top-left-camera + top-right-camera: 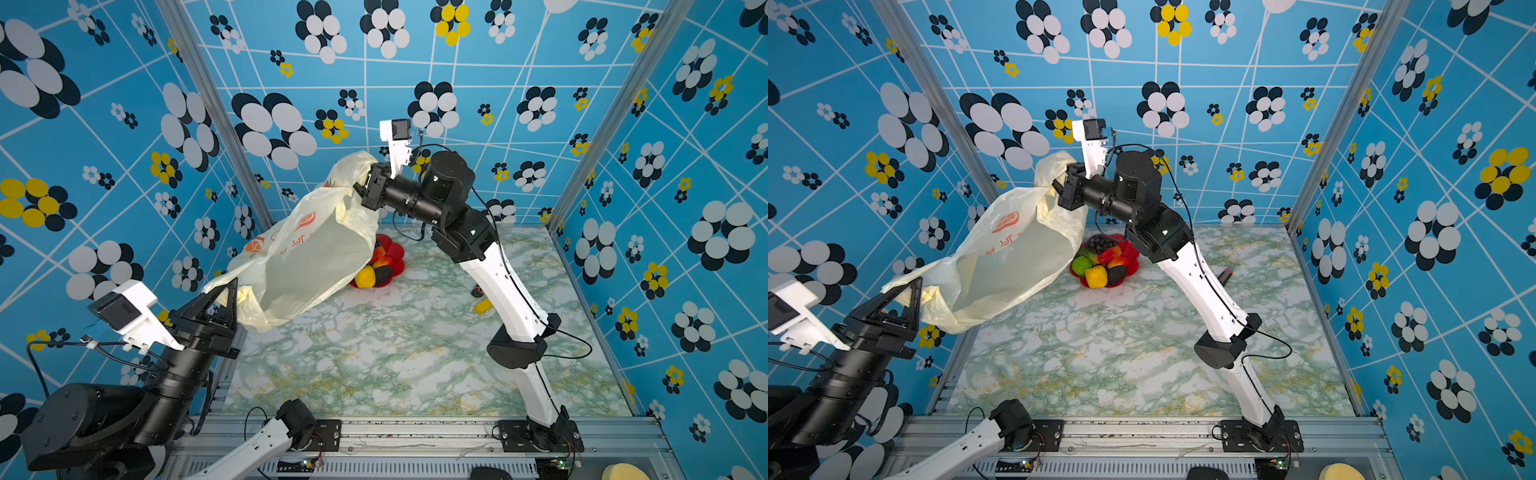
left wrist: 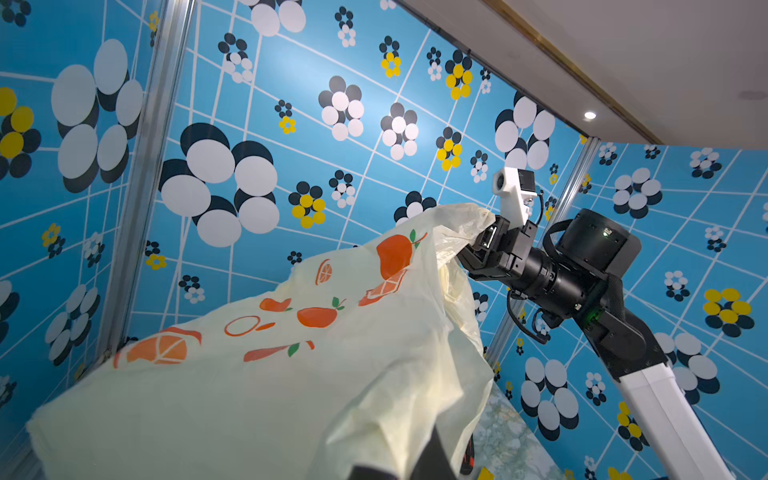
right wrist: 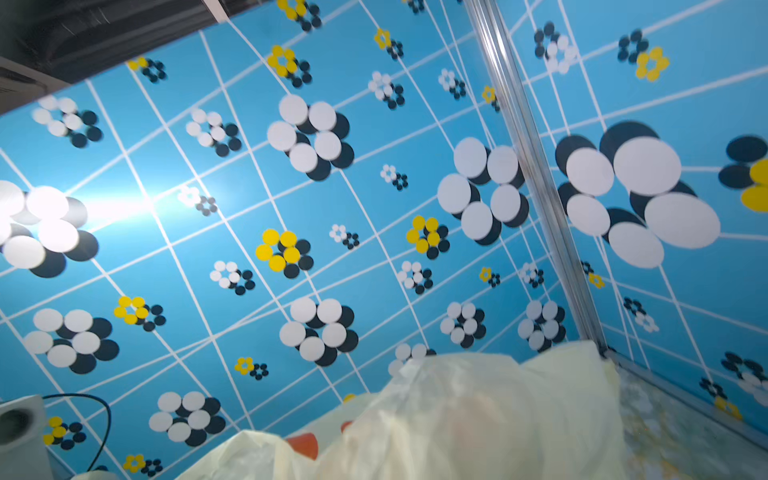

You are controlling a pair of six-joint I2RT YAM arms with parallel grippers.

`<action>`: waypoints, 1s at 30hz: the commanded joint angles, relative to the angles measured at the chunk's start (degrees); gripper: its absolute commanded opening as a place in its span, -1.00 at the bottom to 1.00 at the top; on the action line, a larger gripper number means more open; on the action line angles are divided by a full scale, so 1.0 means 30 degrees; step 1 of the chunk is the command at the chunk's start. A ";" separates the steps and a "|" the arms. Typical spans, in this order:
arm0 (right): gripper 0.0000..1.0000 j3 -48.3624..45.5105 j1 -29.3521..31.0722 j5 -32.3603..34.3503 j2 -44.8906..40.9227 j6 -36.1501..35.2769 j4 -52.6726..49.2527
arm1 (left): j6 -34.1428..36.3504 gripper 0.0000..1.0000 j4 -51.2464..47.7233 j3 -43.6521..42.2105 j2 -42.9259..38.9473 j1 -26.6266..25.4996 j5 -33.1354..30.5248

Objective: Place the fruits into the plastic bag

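Above the table (image 1: pixel 395 353), the plastic bag (image 1: pixel 307 257) hangs stretched, crinkly, cream-yellow.

The setting was a robotics laboratory test cell. Blue flower-printed wall panels (image 1: pixel 415 62) on aluminium frame posts (image 1: pixel 214 104) enclosed a marble-patterned tabletop (image 1: pixel 395 353). The left arm (image 1: pixel 183 365) and right arm (image 1: pixel 507 291) were bolted to a slotted front rail (image 1: pixel 415 432). A recessed ceiling light (image 2: pixel 589 115) showed above.
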 commanded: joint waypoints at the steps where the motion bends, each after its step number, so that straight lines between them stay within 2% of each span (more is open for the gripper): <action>1: -1.00 -0.3979 -0.0326 -0.1821 -0.0158 0.0208 -0.0301 | -0.1015 -1.00 -0.1007 -0.2225 -0.0282 0.0131 -0.0473; 4: -1.00 -0.5731 -0.0994 -0.2472 0.0450 0.0845 -0.0634 | -0.2248 -1.00 -0.1463 -0.4371 -0.0777 0.0103 -0.1034; 9: -0.96 -0.6055 -0.2273 -0.3700 0.1915 0.2631 -0.0746 | -0.4282 -1.00 -0.1832 -0.7705 -0.1250 0.0107 -0.2078; 11: -0.71 -0.6159 -0.2577 -0.3707 0.2101 0.2727 -0.0856 | -0.4854 -1.00 -0.1903 -0.8739 -0.1311 0.0128 -0.2532; 15: -0.07 -0.6259 -0.3258 -0.4295 0.2049 0.2978 -0.1533 | -0.5706 -1.00 -0.2022 -0.9845 -0.1242 0.0184 -0.3049; 17: 0.16 -0.6504 -0.3626 -0.4486 0.1537 0.2420 -0.2814 | -0.5931 -1.00 -0.2080 -1.0027 -0.1151 0.0271 -0.3143; 19: 0.31 -0.7420 -0.3928 -0.3559 0.0523 0.1141 -0.4564 | -0.6153 -1.00 -0.2055 -1.0222 -0.0995 0.0464 -0.2996; 23: 0.42 -1.1733 -0.4894 -0.1857 -0.2715 -0.0128 -0.6290 | -0.6517 -1.00 -0.1437 -1.0877 -0.0498 0.1122 -0.1854; 27: 0.42 -1.8858 -0.6455 -0.0877 -0.6368 0.1256 -0.3862 | -0.6868 -1.00 -0.0696 -1.1497 -0.0093 0.2287 -0.0029; 30: 0.40 -2.4001 -0.7959 -0.2057 -0.7572 0.3189 -0.0754 | -0.7209 -1.00 -0.0473 -1.1785 0.0035 0.3291 0.1392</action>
